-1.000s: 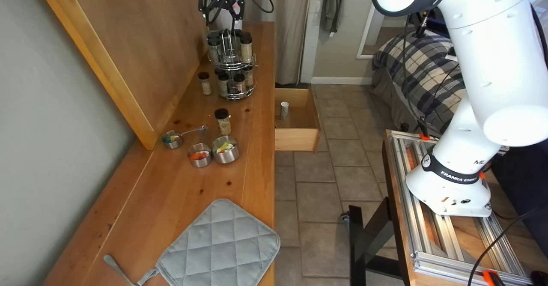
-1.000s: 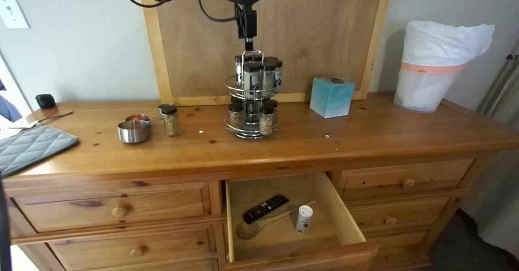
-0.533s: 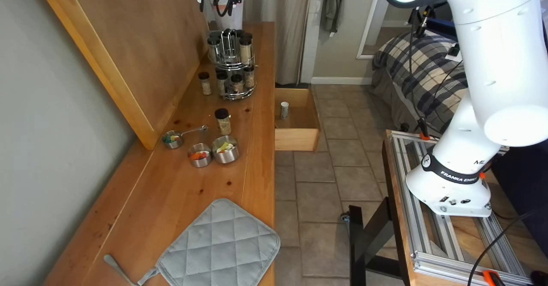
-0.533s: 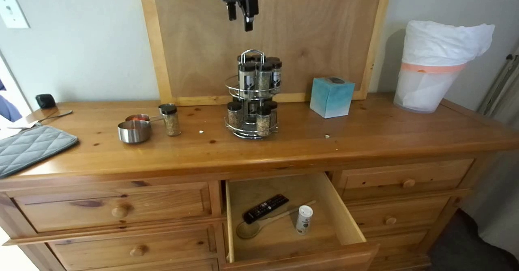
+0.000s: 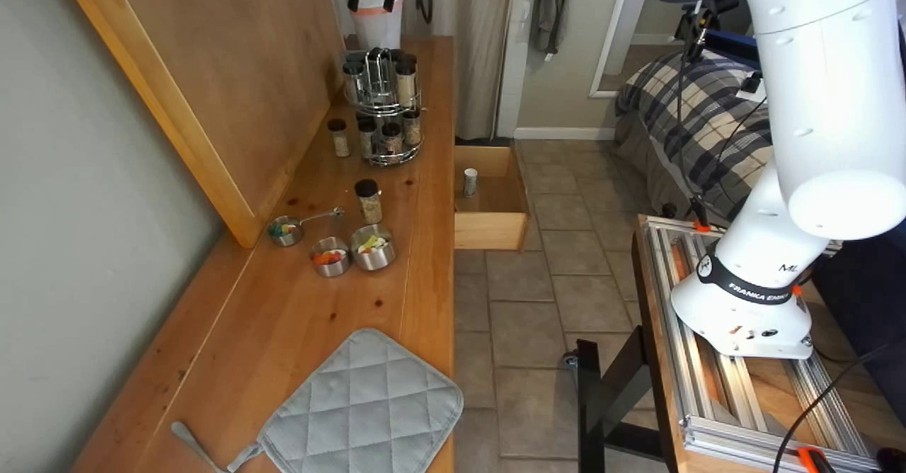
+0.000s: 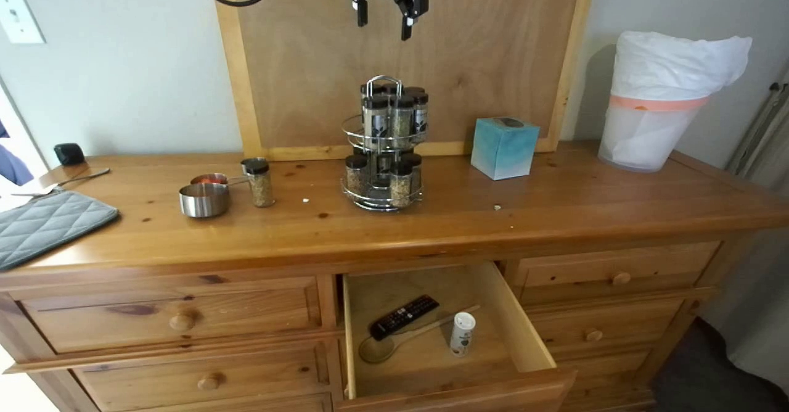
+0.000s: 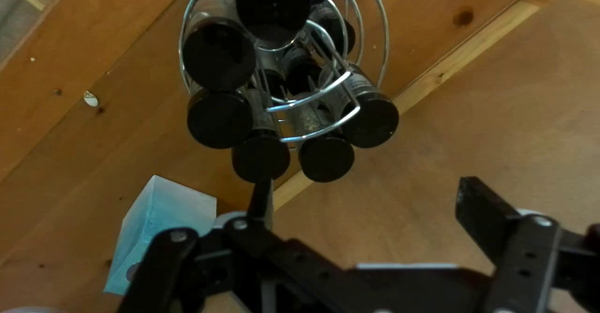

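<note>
Gripper (image 6: pixel 384 29) spread wide and holding nothing, you hover above the wire spice rack (image 6: pixel 377 203), with a clear gap down to it in both exterior views. That rack stands upright on the dresser top (image 6: pixel 573 202), in front of the wooden board (image 6: pixel 487 48), its two tiers carrying dark-capped jars (image 6: pixel 402 119); a teal tissue box (image 6: pixel 504 148) sits near it. By the look of it, you are in a positioning step, with no jar touched. One fingertip (image 7: pixel 260 200) seems to meet the caps (image 7: pixel 219 120) in the wrist view, but that is only overlap. If you come down, the move probably calls for shifting first, since the caps lie toward that finger rather than centred in the gap, then straddling a single cap squarely. With the wire handle (image 6: pixel 385 78) arching close by, a crooked approach could snag it.
</note>
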Robot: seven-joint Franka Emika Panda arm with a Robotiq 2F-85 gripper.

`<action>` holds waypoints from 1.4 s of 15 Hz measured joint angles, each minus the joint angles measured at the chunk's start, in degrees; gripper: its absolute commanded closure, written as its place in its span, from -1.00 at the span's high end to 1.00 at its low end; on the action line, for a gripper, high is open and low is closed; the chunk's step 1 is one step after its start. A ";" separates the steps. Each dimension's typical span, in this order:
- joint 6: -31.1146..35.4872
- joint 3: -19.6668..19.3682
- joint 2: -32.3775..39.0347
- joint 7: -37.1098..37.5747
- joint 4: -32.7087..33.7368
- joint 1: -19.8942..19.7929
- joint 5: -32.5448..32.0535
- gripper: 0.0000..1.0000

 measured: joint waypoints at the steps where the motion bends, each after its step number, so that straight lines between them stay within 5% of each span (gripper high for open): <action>1: -0.75 0.61 0.00 -3.41 0.01 -1.03 0.69 1.00; 7: -9.60 4.03 0.72 -20.51 1.14 -4.26 2.17 1.00; 14: -22.12 3.77 4.38 -32.99 9.12 -0.28 -6.01 1.00; 21: -18.31 3.44 8.87 -48.27 15.72 1.96 -14.97 1.00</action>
